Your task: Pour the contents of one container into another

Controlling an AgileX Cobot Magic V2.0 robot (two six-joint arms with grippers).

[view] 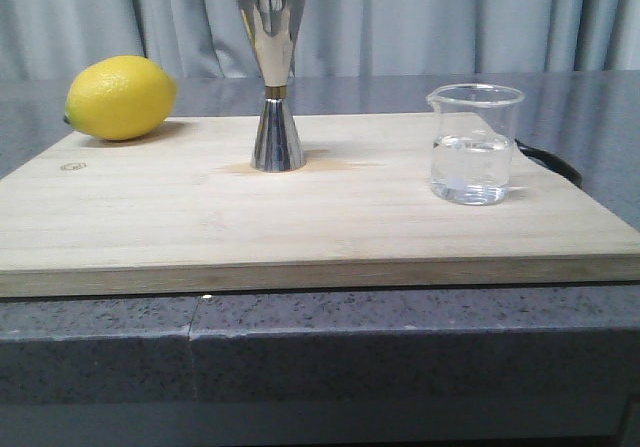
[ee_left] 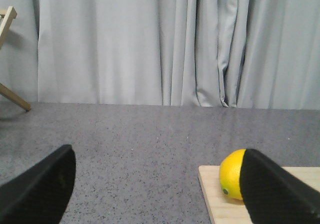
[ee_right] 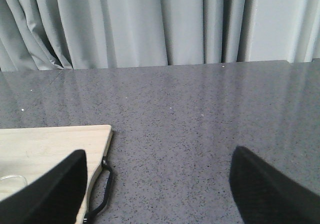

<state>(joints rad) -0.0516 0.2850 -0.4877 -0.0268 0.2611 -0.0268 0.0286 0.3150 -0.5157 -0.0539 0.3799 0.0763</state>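
The jigger (view: 273, 82) stands upright mid-board near the far edge; the beaker (view: 474, 144) (part full) sits toward the right edge. Left claw (ee_left: 157, 189) and right claw (ee_right: 160, 189) gape, empty. Grip the beaker below its rim, then tilt its lip slowly over the jigger's narrow mouth.

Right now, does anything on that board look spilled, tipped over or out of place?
Nothing is tipped: the steel jigger and the glass beaker stand upright, and the lemon rests at a far corner. The only oddity is a faint amber stain on the wooden board around the jigger's base.
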